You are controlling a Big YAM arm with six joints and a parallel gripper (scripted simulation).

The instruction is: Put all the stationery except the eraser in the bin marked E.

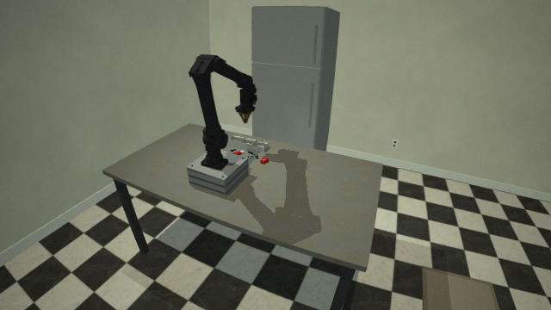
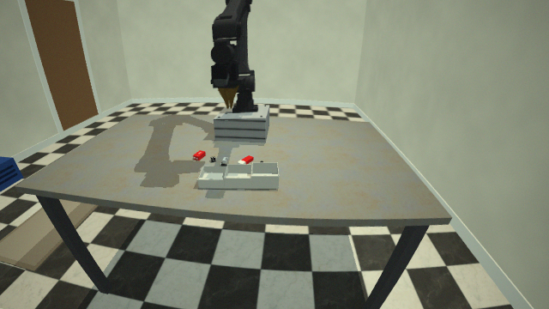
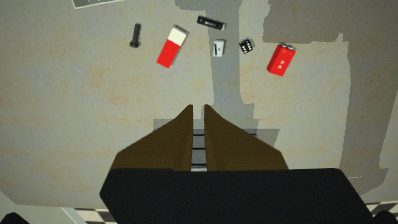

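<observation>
My gripper [image 1: 245,120] [image 2: 230,105] [image 3: 198,112] is shut and empty, hanging high above the table close to the arm's base, short of the row of three white bins [image 1: 250,141] [image 2: 238,184]. I cannot read the bin letters. Between the bins and the arm's base lie a red and white eraser [image 3: 172,46] [image 2: 245,160] [image 1: 238,152], a small grey sharpener [image 3: 218,48] [image 2: 224,160], a flat black oblong item [image 3: 211,22], a black die [image 3: 245,46] [image 2: 213,159], a red battery [image 3: 281,59] [image 2: 199,154] [image 1: 264,160] and a black bolt [image 3: 135,36] [image 2: 262,161].
The arm stands on a grey stacked base block [image 1: 219,172] [image 2: 242,122] near the table's far side in the exterior view. A fridge [image 1: 293,73] stands behind the table. The arm's shadow falls across the table top.
</observation>
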